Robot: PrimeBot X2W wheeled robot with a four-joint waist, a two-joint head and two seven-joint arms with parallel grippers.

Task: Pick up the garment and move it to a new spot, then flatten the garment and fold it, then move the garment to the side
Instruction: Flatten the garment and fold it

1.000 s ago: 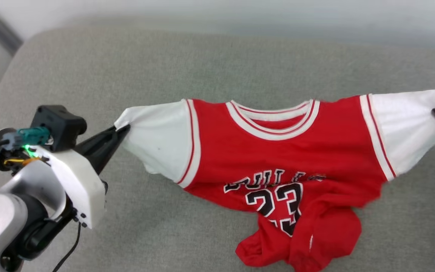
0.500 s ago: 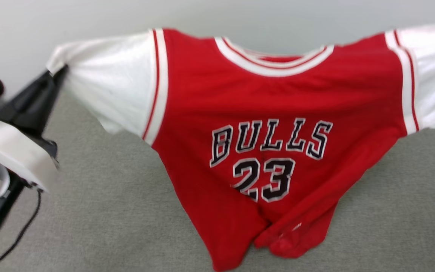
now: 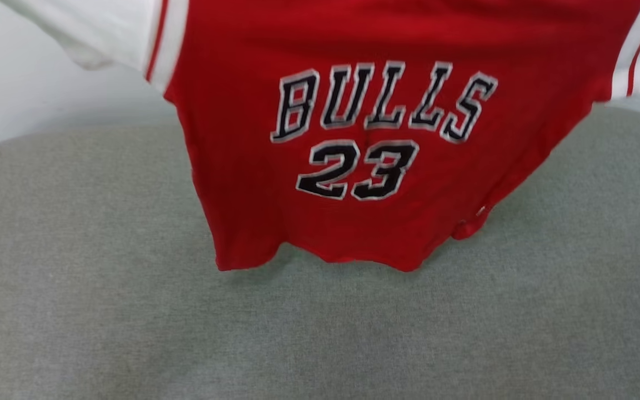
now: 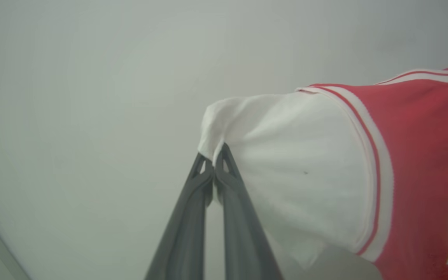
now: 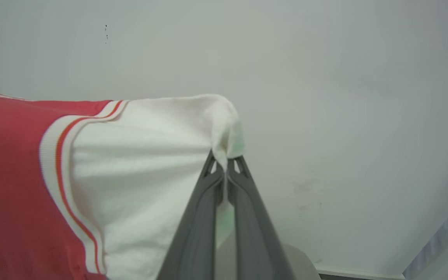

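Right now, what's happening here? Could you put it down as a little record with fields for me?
Item: garment, a red jersey with white sleeves
Front print: BULLS 23, facing the head camera
Position: hanging spread between both arms, above the grey padded surface
Left jaws: shut on the tip of the left sleeve
Right jaws: shut on the tip of the right sleeve
Bottom: hem wavy; contact with the surface cannot be told
Behind: plain pale wall

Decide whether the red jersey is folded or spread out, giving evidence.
Spread out, hanging: left gripper and right gripper each pinch a white sleeve tip, stretching the jersey wide, unfolded.
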